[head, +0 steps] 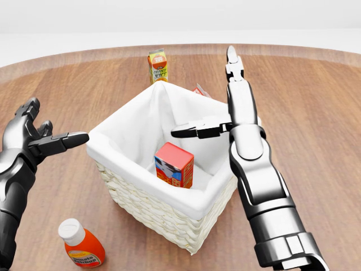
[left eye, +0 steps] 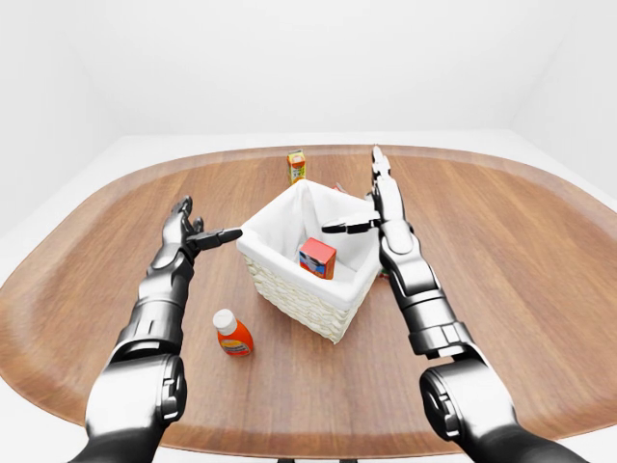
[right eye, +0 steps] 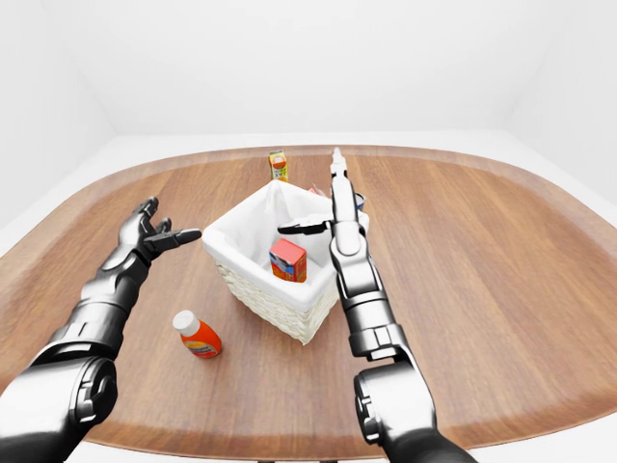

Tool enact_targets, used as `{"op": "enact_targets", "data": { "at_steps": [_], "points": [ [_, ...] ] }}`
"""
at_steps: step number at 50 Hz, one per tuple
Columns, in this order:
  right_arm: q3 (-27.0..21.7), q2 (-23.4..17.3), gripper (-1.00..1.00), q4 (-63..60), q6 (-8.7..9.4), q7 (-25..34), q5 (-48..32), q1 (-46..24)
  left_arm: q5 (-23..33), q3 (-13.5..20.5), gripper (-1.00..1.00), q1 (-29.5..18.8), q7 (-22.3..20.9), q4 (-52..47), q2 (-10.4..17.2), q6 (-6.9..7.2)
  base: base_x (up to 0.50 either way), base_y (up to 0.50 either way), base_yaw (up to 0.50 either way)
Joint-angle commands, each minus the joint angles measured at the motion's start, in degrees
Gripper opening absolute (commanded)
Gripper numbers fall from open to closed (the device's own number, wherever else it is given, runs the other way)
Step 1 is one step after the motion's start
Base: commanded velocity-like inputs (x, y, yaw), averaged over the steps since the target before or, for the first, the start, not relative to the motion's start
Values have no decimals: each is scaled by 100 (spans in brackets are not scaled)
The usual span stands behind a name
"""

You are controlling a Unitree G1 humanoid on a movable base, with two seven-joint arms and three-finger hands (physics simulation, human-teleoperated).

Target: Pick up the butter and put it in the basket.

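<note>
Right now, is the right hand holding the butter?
No: the butter sits inside the basket, the open right hand above it.

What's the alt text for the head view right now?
A red and orange butter box sits inside a white-lined wicker basket on a wooden table, with the robot's open right hand raised over the basket's right side. The open left hand hovers at left; a sauce bottle stands at lower left, a juice carton beyond.
</note>
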Motion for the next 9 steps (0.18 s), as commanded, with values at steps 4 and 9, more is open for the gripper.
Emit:
{"op": "enact_targets", "data": {
  "at_steps": [4, 9],
  "points": [
    [-147, -257, 100, -1240, 0, 198, 183, 660, 14, -16, 100, 490, 138, -1103, -93, 98, 0, 0, 0],
    [-204, -326, 100, -1594, 0, 239, 248, 889, 27, 3, 100, 710, 201, -1613, -137, 98, 0, 0, 0]
  ]
}}
